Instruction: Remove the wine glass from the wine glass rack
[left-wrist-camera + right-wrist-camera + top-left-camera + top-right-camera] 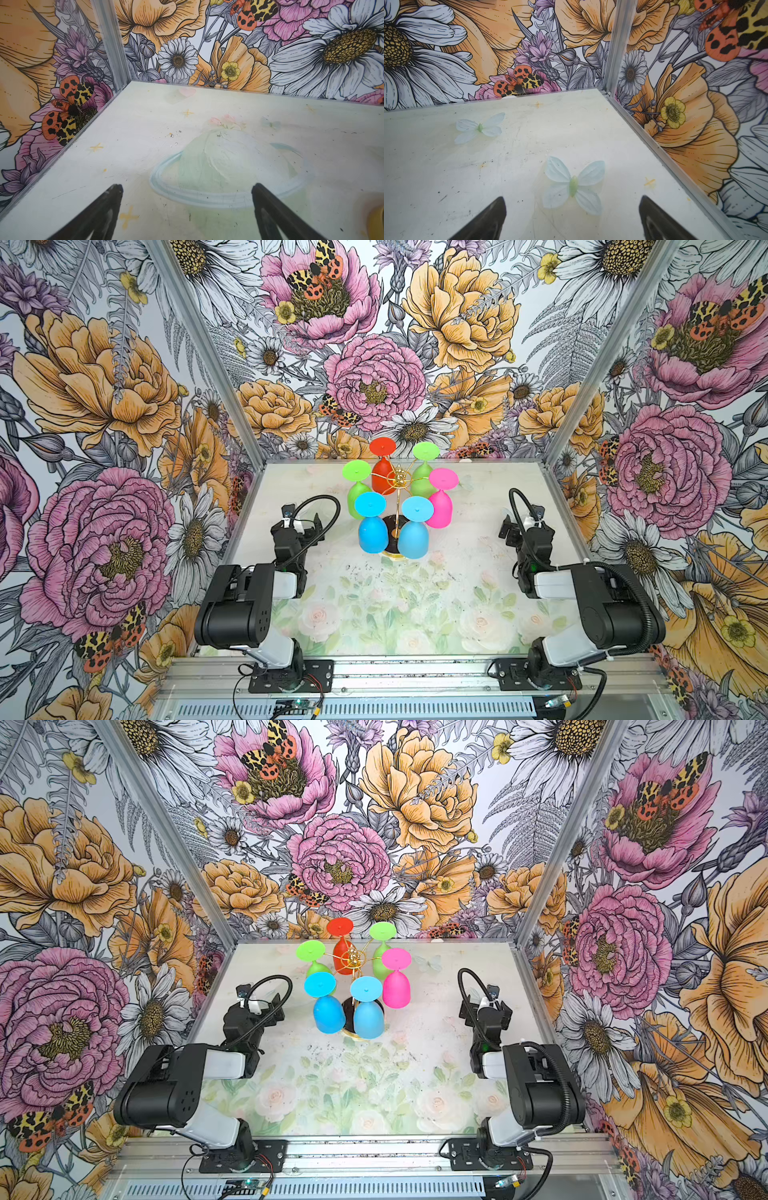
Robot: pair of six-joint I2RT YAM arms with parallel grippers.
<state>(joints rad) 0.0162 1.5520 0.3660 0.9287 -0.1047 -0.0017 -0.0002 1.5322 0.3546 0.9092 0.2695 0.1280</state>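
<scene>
The wine glass rack (399,479) (351,958), a thin gold wire stand on a round black base (392,526), stands at the middle back of the table. Several coloured wine glasses hang upside down from its arms. Two blue ones (372,533) (413,537) are nearest the front, a pink one (439,508) is on the right, and a red one (382,477) and two green ones (424,484) are behind. My left gripper (309,526) (187,187) is open, low over the table left of the rack. My right gripper (515,526) (572,199) is open, well to the right. Only the left wrist view shows the rack, just an edge of its base.
Floral-print walls with aluminium corner posts (199,348) (598,364) close the table on three sides. The table top (395,605) carries a pale flower print. Both arm bases are bolted to the front rail (415,674). Printed butterflies (573,185) lie under the right gripper.
</scene>
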